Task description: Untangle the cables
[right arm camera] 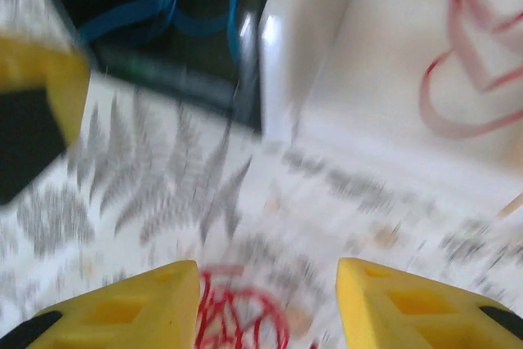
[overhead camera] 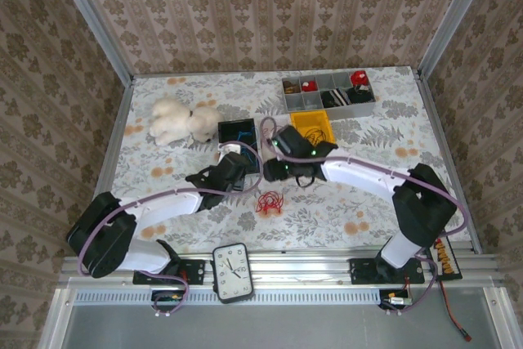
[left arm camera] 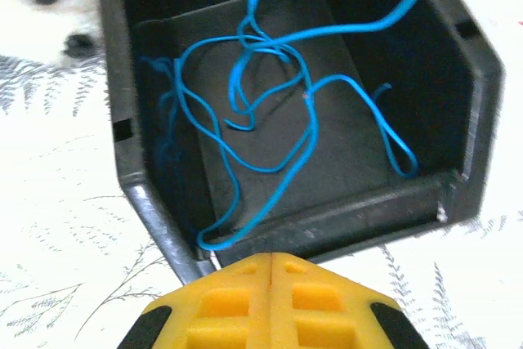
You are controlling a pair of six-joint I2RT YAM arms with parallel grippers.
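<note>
Pressed together and empty, the left jaws sit at the near lip of the black bin (left arm camera: 343,220). The blue cables (left arm camera: 270,120) sprawl just ahead inside it, running mostly away from the tips. The right jaws stand apart over the red cable bundle (right arm camera: 241,316) on the desk (right arm camera: 147,194); that arm looks nearer it. No writing is legible.

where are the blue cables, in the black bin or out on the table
In: the blue cables lie tangled on the black bin's floor.
</note>
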